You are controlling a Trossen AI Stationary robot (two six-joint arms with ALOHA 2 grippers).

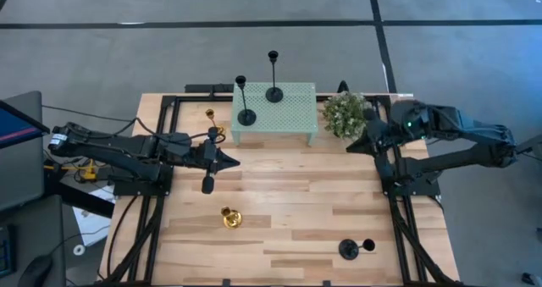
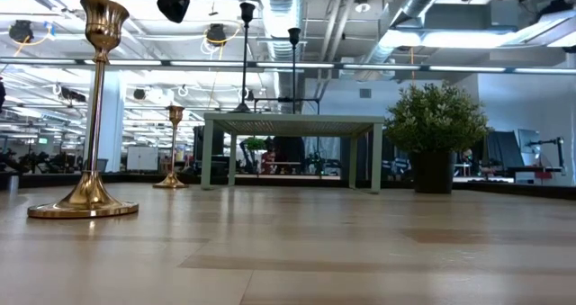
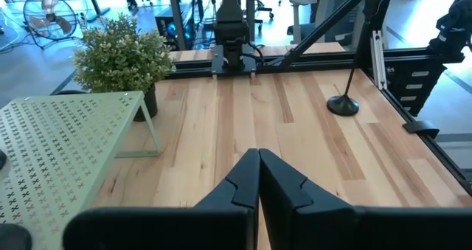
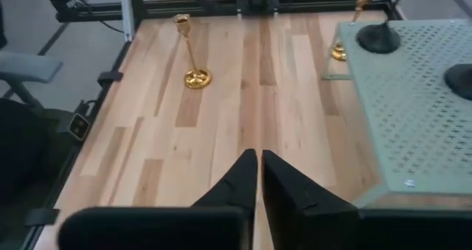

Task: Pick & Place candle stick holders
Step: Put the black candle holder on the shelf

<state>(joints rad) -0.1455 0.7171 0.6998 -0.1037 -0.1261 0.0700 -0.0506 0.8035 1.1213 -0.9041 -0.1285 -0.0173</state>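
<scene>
Standing on the mint-green stand [image 1: 274, 111] at upper centre of the high view are two black candle stick holders [image 1: 246, 115] [image 1: 273, 92]; a third black holder [image 1: 349, 249] sits at lower right of the table [image 1: 288, 202]. One gold holder [image 1: 230, 218] stands lower left of centre, another [image 1: 212, 122] left of the stand. The left gripper [image 1: 230, 161] and right gripper [image 1: 351, 146] hover empty, fingers pressed together. A potted plant [image 1: 344, 114] sits right of the stand.

Two matte black slim candlestick holders [image 1: 246, 115] [image 1: 273, 92] stand upright on the mint-green perforated stand [image 1: 292, 118] at the far side. A third black holder [image 1: 349, 250] stands near right. Two shiny brass holders stand upright: one near left [image 1: 231, 218], one far left [image 1: 215, 132] beside the stand.
</scene>
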